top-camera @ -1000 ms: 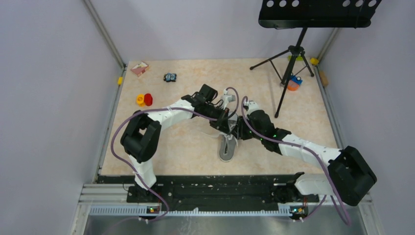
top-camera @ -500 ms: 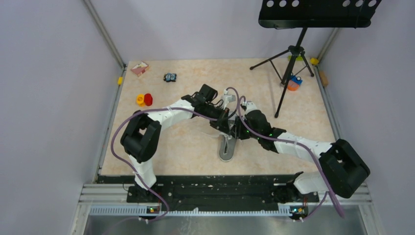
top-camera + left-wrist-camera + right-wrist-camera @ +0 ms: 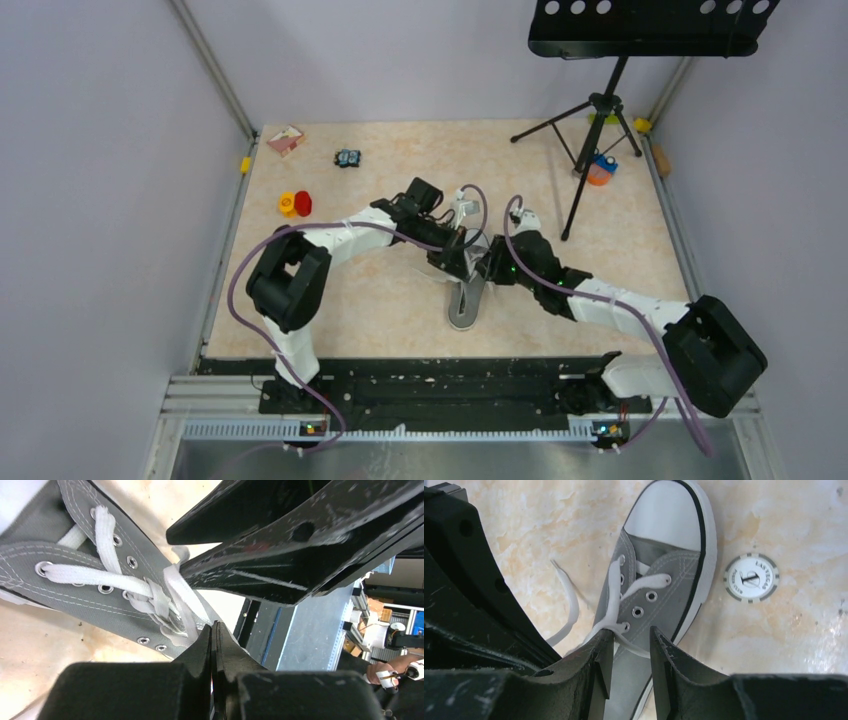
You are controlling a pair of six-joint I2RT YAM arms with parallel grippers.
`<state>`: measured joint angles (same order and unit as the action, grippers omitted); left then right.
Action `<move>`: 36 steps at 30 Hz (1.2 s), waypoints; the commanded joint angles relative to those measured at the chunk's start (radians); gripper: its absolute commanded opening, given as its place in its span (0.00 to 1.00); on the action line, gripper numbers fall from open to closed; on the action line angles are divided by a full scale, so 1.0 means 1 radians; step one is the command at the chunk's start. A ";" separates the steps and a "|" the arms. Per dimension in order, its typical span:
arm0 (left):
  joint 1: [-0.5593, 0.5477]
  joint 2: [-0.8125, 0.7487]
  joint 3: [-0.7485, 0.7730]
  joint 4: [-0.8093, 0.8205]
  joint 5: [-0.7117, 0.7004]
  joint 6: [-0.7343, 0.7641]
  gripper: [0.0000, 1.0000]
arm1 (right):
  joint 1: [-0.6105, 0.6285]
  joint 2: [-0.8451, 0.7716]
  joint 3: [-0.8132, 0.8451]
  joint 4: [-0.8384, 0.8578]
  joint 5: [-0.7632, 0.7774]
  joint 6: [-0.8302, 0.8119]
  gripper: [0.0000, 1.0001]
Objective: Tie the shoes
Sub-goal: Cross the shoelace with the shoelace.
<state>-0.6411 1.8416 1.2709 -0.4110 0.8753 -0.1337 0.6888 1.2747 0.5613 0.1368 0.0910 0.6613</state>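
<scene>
Sneaker point(image 3: 465, 308) sits mid-table point(image 3: 350, 300), centre of the top view, with both arms crowded over its lace end. Left fingers point(image 3: 202, 647) are pressed together right at the laces point(image 3: 95, 574); can't tell if a strand is pinched. Right fingers point(image 3: 664, 655) are apart, straddling a lace strand, not clamped. Laces are threaded and look crossed once near the upper eyelets. One end lies loose on the table. No bow visible. My read: early stage, loops and final knot still left.
</scene>
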 commanded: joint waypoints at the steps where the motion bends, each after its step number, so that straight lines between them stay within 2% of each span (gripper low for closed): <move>1: 0.003 -0.013 -0.032 0.007 0.044 0.024 0.00 | -0.008 -0.059 -0.053 0.086 0.023 0.094 0.34; 9: 0.002 -0.002 -0.031 -0.001 0.034 0.033 0.00 | -0.008 -0.081 -0.081 0.079 0.000 0.104 0.34; 20: 0.002 0.021 -0.021 -0.005 0.043 0.037 0.00 | -0.008 -0.203 -0.097 -0.028 -0.066 0.052 0.36; 27: 0.002 0.026 -0.004 -0.011 0.048 0.039 0.00 | -0.008 -0.218 -0.077 -0.071 -0.122 0.019 0.38; 36: 0.003 0.024 -0.005 -0.039 0.061 0.056 0.00 | -0.008 -0.253 -0.064 -0.106 0.018 0.056 0.39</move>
<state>-0.6411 1.8618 1.2400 -0.4385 0.9012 -0.1043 0.6888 1.0641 0.4702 0.0238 0.0341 0.7013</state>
